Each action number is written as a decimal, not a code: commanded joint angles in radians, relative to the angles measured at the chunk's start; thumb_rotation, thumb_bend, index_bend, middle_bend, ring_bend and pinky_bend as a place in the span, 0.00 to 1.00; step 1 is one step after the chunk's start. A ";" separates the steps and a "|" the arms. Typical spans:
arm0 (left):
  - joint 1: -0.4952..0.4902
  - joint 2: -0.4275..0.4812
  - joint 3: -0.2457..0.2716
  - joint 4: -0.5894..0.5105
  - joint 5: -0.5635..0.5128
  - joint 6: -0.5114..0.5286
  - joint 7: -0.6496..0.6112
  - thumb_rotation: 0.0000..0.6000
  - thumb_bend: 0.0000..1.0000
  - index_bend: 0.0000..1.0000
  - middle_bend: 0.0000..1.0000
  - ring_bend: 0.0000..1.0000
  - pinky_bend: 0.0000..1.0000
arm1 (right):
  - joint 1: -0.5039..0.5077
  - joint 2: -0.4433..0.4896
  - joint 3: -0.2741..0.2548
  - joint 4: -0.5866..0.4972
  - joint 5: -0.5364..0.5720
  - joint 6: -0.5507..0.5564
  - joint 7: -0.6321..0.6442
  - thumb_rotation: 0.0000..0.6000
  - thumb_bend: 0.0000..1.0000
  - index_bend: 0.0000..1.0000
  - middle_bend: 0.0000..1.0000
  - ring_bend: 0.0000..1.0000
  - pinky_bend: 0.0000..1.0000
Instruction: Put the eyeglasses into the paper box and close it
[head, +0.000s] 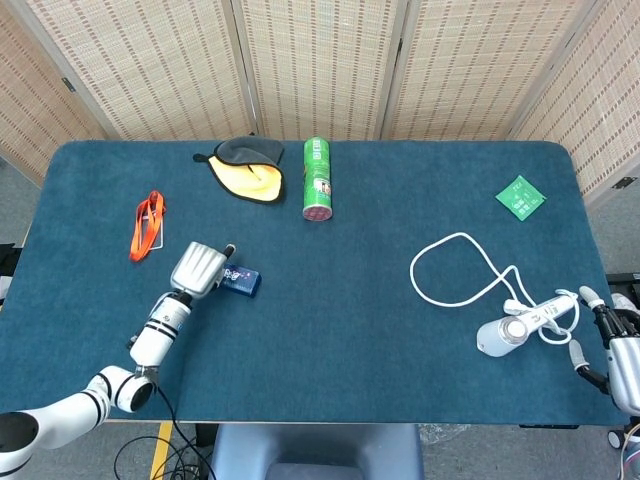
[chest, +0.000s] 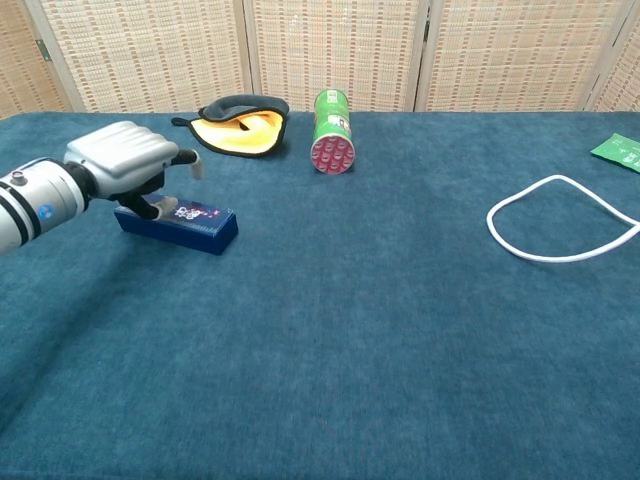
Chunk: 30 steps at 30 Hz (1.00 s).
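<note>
You are pressing your left hand (chest: 130, 160), fingers curled, onto the flat blue paper box (chest: 190, 226), which looks closed, eyeglasses unseen, while your right hand (head: 618, 345) is resting apart, fingers spread

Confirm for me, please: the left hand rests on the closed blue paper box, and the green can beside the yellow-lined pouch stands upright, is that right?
Not quite. The green can lies on its side, its round end facing the camera, as the chest view shows. The rest holds: the left hand rests on the closed blue paper box, and the can is beside the yellow-lined pouch.
</note>
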<state>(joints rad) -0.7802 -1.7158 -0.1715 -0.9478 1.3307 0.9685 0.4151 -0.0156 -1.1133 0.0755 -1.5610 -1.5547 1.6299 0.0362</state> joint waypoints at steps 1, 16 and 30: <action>-0.002 -0.004 -0.006 0.005 -0.011 0.000 0.008 1.00 0.44 0.20 0.96 0.88 0.97 | 0.000 0.000 0.000 0.001 0.000 0.000 0.000 1.00 0.42 0.10 0.25 0.41 0.24; 0.043 0.148 -0.034 -0.258 -0.144 -0.022 0.075 1.00 0.37 0.19 0.94 0.87 0.96 | -0.001 0.002 0.002 0.001 -0.003 0.007 0.004 1.00 0.42 0.10 0.25 0.41 0.24; 0.115 0.200 0.006 -0.339 -0.170 0.038 0.028 1.00 0.37 0.20 0.83 0.77 0.93 | 0.001 0.022 0.004 -0.015 0.001 -0.002 -0.006 1.00 0.42 0.10 0.25 0.41 0.24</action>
<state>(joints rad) -0.6633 -1.5079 -0.1744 -1.3039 1.1615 1.0198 0.4488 -0.0142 -1.0919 0.0795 -1.5758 -1.5538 1.6283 0.0300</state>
